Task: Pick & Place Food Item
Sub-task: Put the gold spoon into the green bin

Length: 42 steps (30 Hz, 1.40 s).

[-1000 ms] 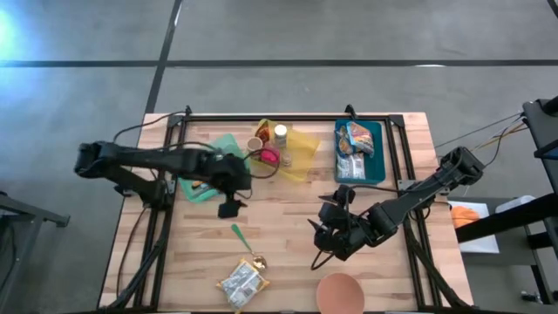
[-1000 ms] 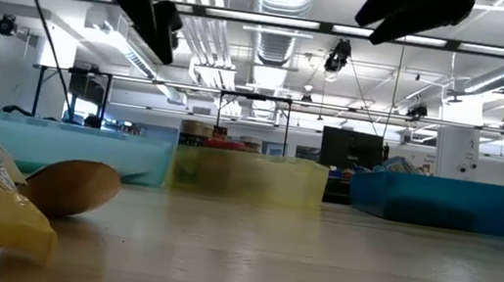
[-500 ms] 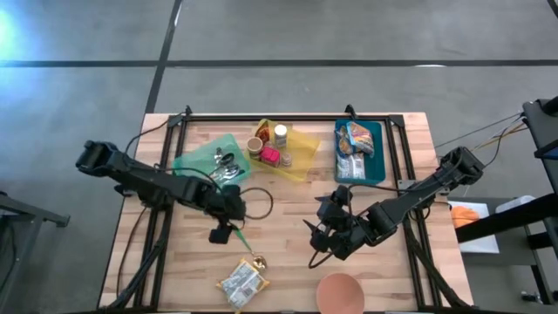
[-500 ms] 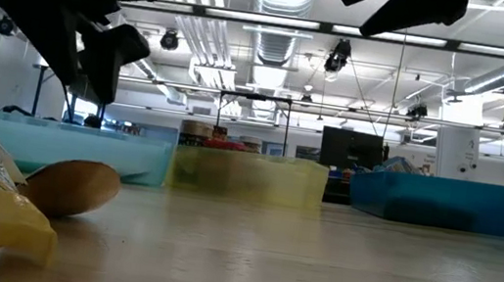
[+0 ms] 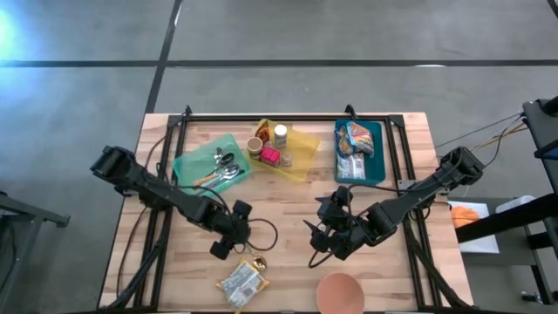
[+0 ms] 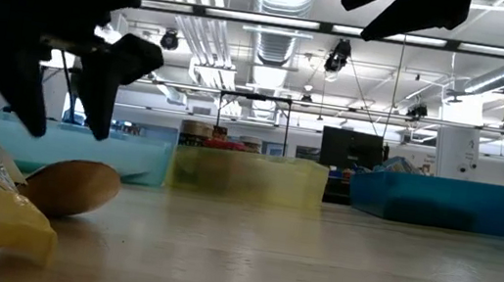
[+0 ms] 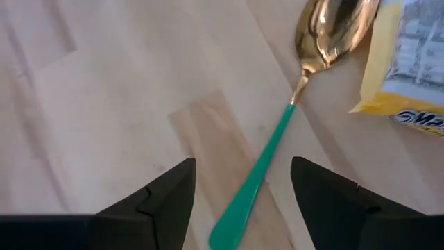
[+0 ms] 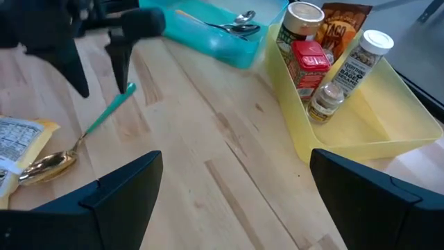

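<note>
Left wrist view: left gripper [image 7: 239, 201], fingers apart, straddles green-handled spoon [image 7: 277, 135]; next, close on handle. Right gripper [image 5: 324, 237] released, waiting.

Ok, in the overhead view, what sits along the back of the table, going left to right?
Green tray with cutlery → yellow tray holding jars and bottles → blue tray with food packets.
</note>
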Motion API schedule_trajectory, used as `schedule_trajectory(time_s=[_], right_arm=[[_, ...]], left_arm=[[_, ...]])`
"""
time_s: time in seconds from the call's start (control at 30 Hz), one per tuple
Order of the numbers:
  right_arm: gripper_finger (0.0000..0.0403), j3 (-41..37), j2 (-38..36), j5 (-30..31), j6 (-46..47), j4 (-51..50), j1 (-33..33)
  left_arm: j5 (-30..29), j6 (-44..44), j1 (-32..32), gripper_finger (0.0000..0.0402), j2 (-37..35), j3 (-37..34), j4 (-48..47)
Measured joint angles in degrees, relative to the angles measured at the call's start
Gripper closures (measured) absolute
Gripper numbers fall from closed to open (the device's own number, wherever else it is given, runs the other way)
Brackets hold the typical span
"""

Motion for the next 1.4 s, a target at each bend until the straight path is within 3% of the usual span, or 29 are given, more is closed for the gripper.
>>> schedule_trajectory(time_s=[0.3, 0.83, 1.0, 1.2, 1.4], right_arm=[[0.0038, -0.6, 0.0, 0.0, -0.1, 0.1, 0.0], [0.0038, -1.0, 0.0, 0.1, 0.1, 0.4, -0.1], [0.0038, -1.0, 0.0, 0.1, 0.0, 0.4, 0.0], [0.0038, -1.0, 0.0, 0.1, 0.0, 0.5, 0.0], [0.0038, -1.0, 0.0, 0.1, 0.0, 0.6, 0.0]], left_arm=[[0.4, 6.3, -3.4, 0.0166, 7.1, 0.2, 6.2], [1.1, 10.5, -3.4, 0.0166, 11.2, 0.3, 9.5], [4.6, 10.3, -2.9, 0.0170, 11.2, 0.2, 9.6], [11.8, 5.5, -0.6, 0.0219, 11.4, 0.1, 9.6], [12.0, 7.9, -0.2, 0.0289, 11.4, 0.0, 9.3]])
